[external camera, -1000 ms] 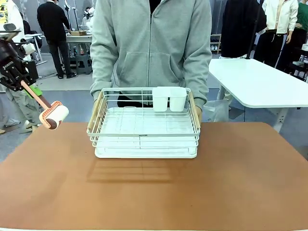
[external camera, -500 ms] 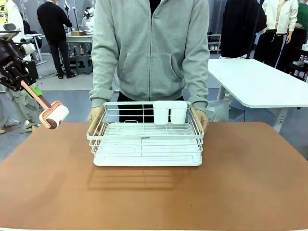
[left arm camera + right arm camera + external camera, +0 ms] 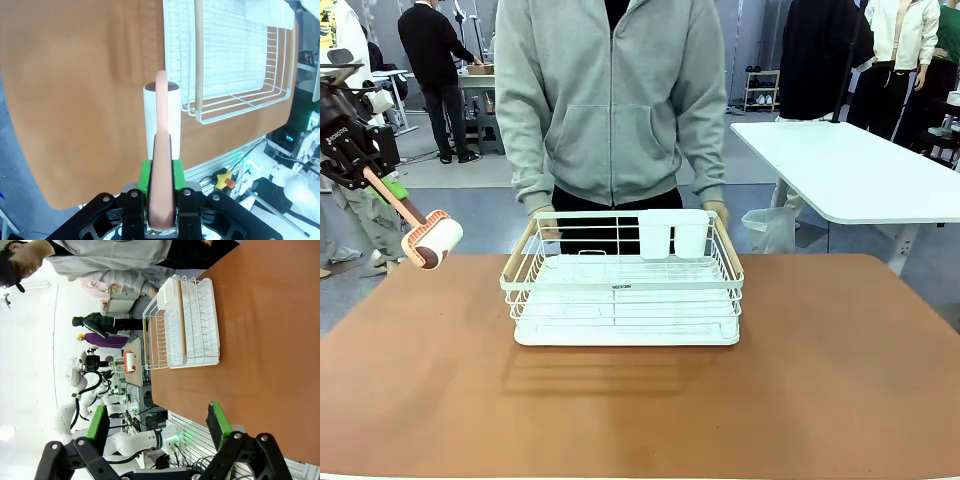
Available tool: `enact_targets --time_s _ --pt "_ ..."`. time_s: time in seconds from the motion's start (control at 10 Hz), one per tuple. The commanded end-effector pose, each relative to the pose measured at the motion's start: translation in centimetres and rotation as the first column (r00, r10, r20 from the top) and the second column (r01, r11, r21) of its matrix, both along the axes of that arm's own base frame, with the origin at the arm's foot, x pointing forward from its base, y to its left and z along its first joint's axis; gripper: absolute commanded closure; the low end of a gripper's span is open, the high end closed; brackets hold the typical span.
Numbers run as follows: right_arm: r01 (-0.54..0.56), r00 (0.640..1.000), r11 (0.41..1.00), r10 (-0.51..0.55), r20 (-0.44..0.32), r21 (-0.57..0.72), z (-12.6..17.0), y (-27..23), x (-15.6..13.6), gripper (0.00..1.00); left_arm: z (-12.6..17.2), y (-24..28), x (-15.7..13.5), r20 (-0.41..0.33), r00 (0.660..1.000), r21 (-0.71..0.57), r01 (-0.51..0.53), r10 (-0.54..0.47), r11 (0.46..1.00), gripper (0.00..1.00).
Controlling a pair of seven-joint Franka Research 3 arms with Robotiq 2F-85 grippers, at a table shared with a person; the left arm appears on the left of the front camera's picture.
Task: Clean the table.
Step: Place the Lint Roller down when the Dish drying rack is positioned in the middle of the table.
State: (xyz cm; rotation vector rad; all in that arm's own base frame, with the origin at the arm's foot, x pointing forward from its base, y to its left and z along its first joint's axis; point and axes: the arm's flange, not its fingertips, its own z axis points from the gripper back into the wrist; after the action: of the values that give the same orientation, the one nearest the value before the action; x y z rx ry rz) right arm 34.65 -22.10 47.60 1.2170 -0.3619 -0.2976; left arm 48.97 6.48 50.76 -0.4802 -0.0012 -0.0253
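The reddish-brown table (image 3: 800, 400) carries a white wire dish rack (image 3: 623, 285) with wooden handles at its far middle. My left gripper (image 3: 365, 172) hangs off the table's left edge, shut on the pink handle of a lint roller (image 3: 432, 241). In the left wrist view the gripper (image 3: 160, 175) clamps that handle between green pads, and the white roll (image 3: 161, 117) points out over the table (image 3: 75, 100) beside the rack (image 3: 235, 60). My right gripper (image 3: 157, 422) is open and holds nothing, above the table (image 3: 270, 340), well short of the rack (image 3: 185, 325).
A person in a grey hoodie stands behind the rack, hands (image 3: 548, 215) just beyond its far rim. Two white cutlery cups (image 3: 672, 235) sit in the rack's back. A white-topped table (image 3: 860, 170) stands at the far right.
The person lowered the tilted rack flat onto the table, let go of its handles and straightened up. Neither arm has moved.
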Motion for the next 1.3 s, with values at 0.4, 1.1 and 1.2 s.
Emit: enact_targets --time_s 0.4,1.1,1.2 --pt "-0.002 1.000 1.000 0.002 0.019 0.009 0.36 0.01 0.00 0.00 0.27 0.15 -0.12 0.005 1.000 -0.002 -0.005 0.005 1.000 0.93" --pt "-0.002 1.000 1.000 0.002 0.019 0.009 0.36 0.01 0.00 0.00 0.27 0.15 -0.12 0.005 1.000 -0.002 -0.005 0.005 1.000 0.93" --pt "-0.002 1.000 1.000 0.002 0.019 0.009 0.36 0.01 0.00 0.00 0.27 0.15 -0.12 0.005 1.000 -0.002 -0.005 0.005 1.000 0.93"
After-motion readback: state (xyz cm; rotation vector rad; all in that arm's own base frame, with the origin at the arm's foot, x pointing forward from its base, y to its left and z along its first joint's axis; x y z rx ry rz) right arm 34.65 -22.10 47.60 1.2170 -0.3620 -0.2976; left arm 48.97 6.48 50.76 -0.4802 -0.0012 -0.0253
